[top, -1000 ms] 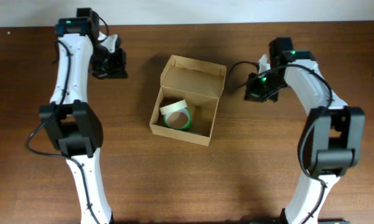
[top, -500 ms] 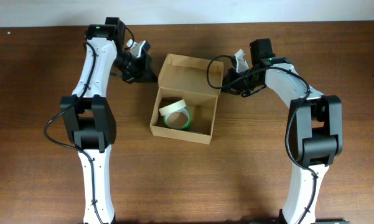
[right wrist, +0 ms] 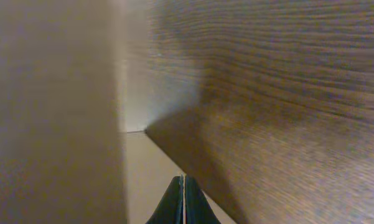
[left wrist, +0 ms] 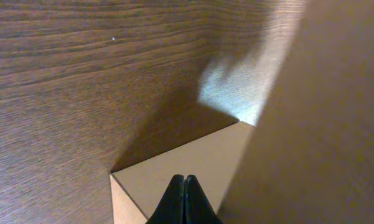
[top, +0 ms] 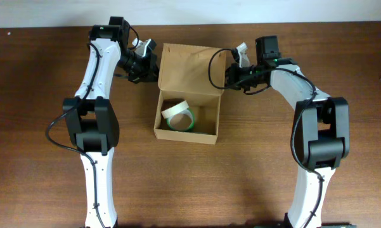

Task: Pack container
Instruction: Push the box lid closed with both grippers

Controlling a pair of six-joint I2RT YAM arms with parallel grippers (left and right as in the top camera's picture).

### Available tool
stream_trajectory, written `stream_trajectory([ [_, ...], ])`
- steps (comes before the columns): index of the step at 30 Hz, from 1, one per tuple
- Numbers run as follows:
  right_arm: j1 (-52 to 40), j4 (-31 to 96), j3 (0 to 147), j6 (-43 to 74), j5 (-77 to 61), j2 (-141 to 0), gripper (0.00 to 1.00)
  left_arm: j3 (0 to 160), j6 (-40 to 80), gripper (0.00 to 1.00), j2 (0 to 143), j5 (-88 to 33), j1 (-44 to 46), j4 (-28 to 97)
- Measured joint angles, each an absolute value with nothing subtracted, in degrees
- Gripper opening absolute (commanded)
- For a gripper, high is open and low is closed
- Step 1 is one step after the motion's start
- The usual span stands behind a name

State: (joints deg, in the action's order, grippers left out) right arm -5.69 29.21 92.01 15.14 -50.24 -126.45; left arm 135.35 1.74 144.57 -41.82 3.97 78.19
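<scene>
The container (top: 185,135) is a tan cardboard box in the middle of the table. A white and green tape roll (top: 179,118) lies inside it. Its flap lid (top: 190,68) stands raised at the back edge. My left gripper (top: 153,67) is shut at the lid's left edge, and my right gripper (top: 229,76) is shut at its right edge. In the left wrist view the closed left gripper (left wrist: 184,180) rests over cardboard, with the lid (left wrist: 317,124) rising on the right. In the right wrist view the closed right gripper (right wrist: 183,182) lies beside the lid (right wrist: 50,112).
The brown wooden table (top: 272,171) surrounds the box. Both white arms reach in from the front, the left arm (top: 92,126) and the right arm (top: 320,126) flanking the box.
Both grippers have moved inward from the table's sides to the lid's two edges. The lid still leans back behind the box.
</scene>
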Motion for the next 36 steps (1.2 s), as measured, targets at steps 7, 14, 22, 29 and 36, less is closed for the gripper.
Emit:
stream_trajectory([
  [7, -5.7, 34.8, 95.4, 14.3, -51.9, -126.6, 0.04, 141.1, 1.7, 0.01, 144.9, -42.1, 4.0, 78.5],
  [14, -6.2, 51.5, 109.1, 8.4, -46.6, -126.6, 0.04, 147.3, 1.5, 0.01, 144.9, -42.5, 4.0, 81.7],
  [22, -7.9, 62.1, 120.0, 4.2, -40.5, -126.6, 0.04, 147.4, -0.3, 0.01, 144.9, -42.4, 4.0, 87.7],
  [29, -10.7, 69.0, 121.0, 0.8, -35.9, -126.6, 0.04, 149.6, -2.0, 0.01, 144.9, -39.1, 4.2, 93.4],
  [36, -16.2, 72.5, 121.0, -0.3, -26.2, -124.2, 0.04, 150.8, -2.7, 0.02, 142.1, -33.5, 5.4, 96.0],
])
